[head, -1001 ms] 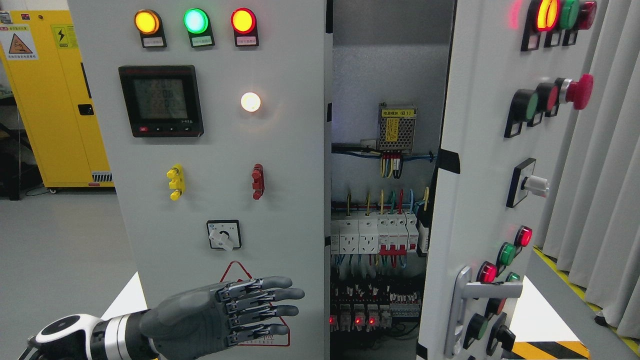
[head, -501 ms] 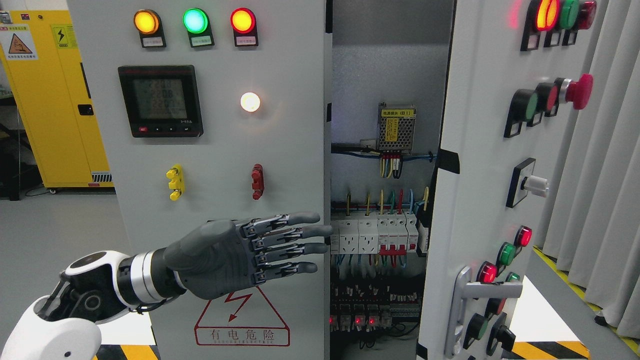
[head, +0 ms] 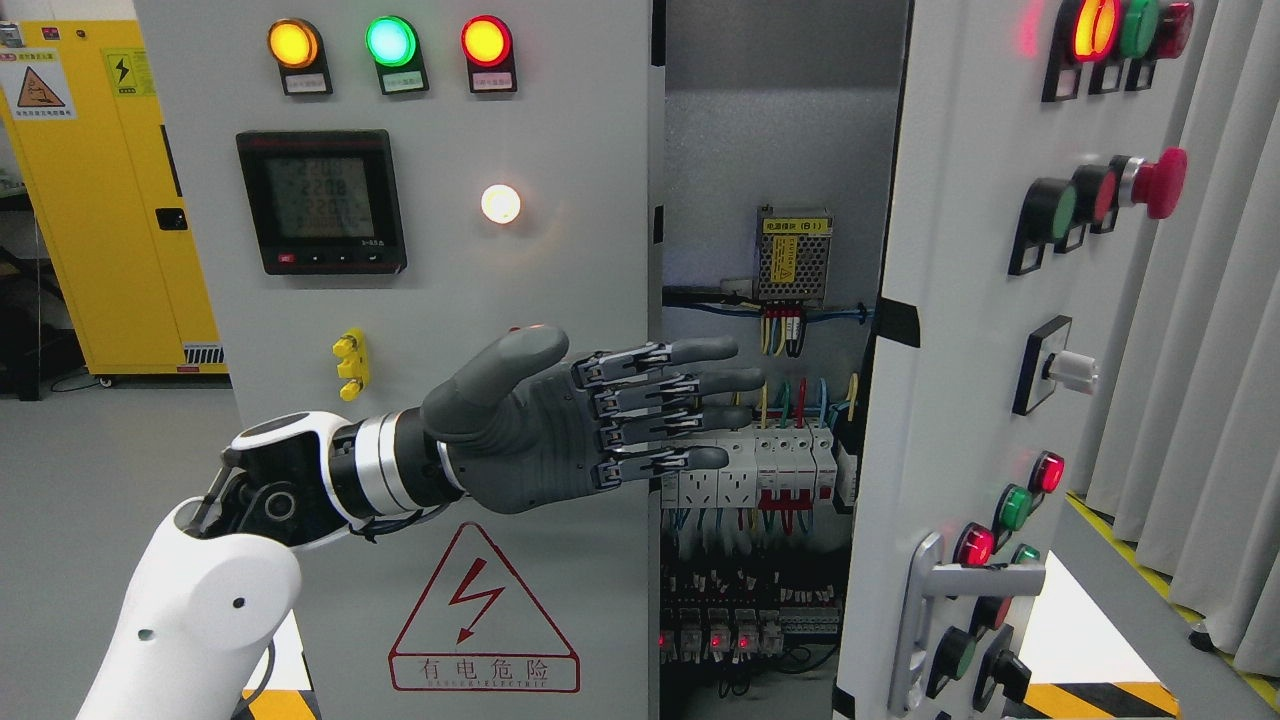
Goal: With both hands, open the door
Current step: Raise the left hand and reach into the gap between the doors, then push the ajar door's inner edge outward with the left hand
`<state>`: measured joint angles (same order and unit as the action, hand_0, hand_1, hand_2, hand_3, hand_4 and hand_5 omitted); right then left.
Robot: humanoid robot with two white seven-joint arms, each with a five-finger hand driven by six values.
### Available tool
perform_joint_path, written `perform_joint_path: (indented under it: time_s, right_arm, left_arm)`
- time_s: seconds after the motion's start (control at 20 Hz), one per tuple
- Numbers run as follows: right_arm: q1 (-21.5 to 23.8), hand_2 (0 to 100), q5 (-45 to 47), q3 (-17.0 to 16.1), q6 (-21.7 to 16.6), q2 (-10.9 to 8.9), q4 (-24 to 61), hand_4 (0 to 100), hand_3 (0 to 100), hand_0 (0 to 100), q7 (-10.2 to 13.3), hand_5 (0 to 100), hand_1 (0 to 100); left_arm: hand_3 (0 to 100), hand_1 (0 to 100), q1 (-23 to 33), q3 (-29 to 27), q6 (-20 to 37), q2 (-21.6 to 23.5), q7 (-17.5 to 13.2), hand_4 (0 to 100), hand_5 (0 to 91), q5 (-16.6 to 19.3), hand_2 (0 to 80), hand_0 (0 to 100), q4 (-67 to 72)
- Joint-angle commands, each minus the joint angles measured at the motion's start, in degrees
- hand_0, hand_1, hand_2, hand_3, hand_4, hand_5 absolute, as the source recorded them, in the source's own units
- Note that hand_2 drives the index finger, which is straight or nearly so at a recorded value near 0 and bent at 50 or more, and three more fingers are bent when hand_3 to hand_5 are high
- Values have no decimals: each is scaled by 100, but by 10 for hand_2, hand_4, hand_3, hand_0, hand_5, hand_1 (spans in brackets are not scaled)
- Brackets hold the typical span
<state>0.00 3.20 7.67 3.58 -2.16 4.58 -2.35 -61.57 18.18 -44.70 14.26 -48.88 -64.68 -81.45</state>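
Cabinet, 2 doors. Right door (head: 960,330): swung open, edge toward camera, carrying pushbuttons and a metal handle (head: 925,610) low down. Left door (head: 560,260): shut, bearing 4 lit indicator lamps (head: 391,42), a digital meter (head: 321,201) and a warning triangle (head: 483,612). Interior: breakers (head: 770,465), wiring. Yellow cabinet (head: 110,200) far left. Left hand (head: 590,425): raised level, fingers (head: 690,378) extended flat, grasping nothing, reaching past the left door's free edge across the opening.

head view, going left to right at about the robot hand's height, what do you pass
yellow cabinet → yellow switch on the left door → left robot hand, fingers extended → white breakers inside the cabinet → open right door → white selector knob → grey curtain
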Motion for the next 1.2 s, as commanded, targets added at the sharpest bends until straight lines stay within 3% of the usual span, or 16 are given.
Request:
perform_joint_path:
  time_s: [0.0,0.2,0.4,0.65,0.8,1.15]
  right_arm:
    - [114,40,-4,-2,2,-3,-1,0,0,0,-3,0,500]
    - [114,40,5,7,2,23,-1,0,0,0,-3,0,500]
    - [114,40,5,7,2,23,-1,0,0,0,-3,0,500]
    - [114,40,-4,7,2,5,-1,0,0,0,-3,0,500]
    - [114,40,-4,7,2,5,-1,0,0,0,-2,0,500]
    - [114,40,5,-11,2,5,-1,0,0,0,-3,0,500]
  left_arm:
    - [0,556,-268,230,-21,-1003,10,0,0,201,0,120,489]
    - [0,556,-268,230,-21,-1372,115,0,0,623,0,120,489]
    - [0,556,-329,239,-21,-1567,116,0,0,659,0,120,498]
    - [0,556,-364,239,-13,-1707,142,0,0,993,0,120,516]
    - [0,556,-382,230,22,-1830,343,0,0,1133,0,120,516]
    - [0,556,-382,221,31,-1971,362,0,0,1142,0,120,481]
